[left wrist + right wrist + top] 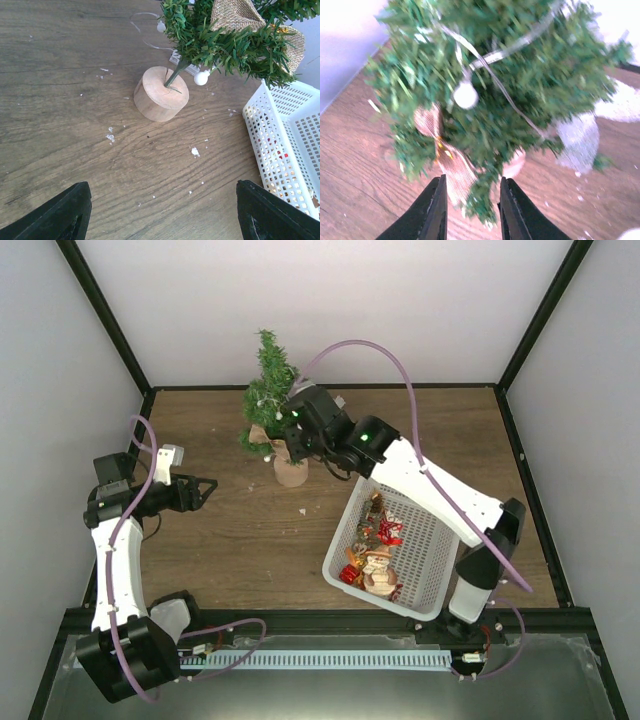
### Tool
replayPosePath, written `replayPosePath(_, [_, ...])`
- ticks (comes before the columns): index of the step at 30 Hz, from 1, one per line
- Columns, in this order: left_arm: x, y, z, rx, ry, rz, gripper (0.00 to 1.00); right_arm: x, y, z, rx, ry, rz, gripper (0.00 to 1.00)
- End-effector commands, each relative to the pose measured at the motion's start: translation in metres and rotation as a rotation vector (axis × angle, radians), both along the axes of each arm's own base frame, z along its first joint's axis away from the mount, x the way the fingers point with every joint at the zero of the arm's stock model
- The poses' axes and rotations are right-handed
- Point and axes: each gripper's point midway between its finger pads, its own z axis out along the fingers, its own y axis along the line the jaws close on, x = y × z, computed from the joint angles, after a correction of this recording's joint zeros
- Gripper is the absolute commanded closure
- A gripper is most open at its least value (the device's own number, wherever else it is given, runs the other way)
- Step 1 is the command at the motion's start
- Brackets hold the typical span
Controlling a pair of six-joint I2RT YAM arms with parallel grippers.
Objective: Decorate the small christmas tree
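The small christmas tree [268,390] stands at the back middle of the table on a round wooden base [291,472]. It carries a white bead string, a burlap bow [445,155] and a silver ribbon [577,140]. My right gripper [284,436] is at the tree's lower right side. In the right wrist view [472,210] its jaws stand a little apart, with the bow's tail and a branch tip between them, gripped by neither. My left gripper [208,486] is wide open and empty, well above the table left of the tree [220,40], whose base [161,93] lies ahead of it [162,200].
A white mesh basket [425,540] holding several ornaments, among them a snowman figure [378,568] and red gifts, sits right of the tree under my right arm. Its corner shows in the left wrist view [285,140]. White flakes litter the wood around the base.
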Motion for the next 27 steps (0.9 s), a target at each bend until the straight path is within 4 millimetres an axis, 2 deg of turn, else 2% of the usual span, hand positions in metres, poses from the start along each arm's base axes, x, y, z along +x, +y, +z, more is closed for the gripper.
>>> replayPosePath(1, [-0.001,0.000,0.000,-0.001,-0.007,0.001,0.20,-0.019,-0.043,-0.007,-0.049,0.059,-0.088,0.75])
replayPosePath(6, [0.003,0.001,-0.006,-0.012,0.023,-0.002,0.20,-0.060,-0.104,-0.051,-0.092,0.227,-0.169,0.74])
replayPosePath(10, [0.005,0.002,-0.011,-0.023,0.055,-0.007,0.21,-0.094,-0.136,-0.094,-0.010,0.424,-0.160,0.70])
replayPosePath(14, [0.006,0.003,-0.014,-0.023,0.073,-0.003,0.21,-0.124,-0.143,-0.120,0.041,0.598,-0.106,0.67])
replayPosePath(20, [0.010,0.005,-0.022,0.002,0.101,0.005,0.21,-0.162,-0.142,-0.163,0.049,0.809,-0.030,0.62])
replayPosePath(23, [0.012,-0.001,-0.028,0.031,0.120,-0.013,0.21,-0.185,-0.146,-0.181,0.083,0.928,-0.028,0.56])
replayPosePath(27, [0.014,-0.010,-0.034,0.058,0.131,-0.050,0.21,-0.210,-0.165,-0.197,0.044,1.014,-0.076,0.52])
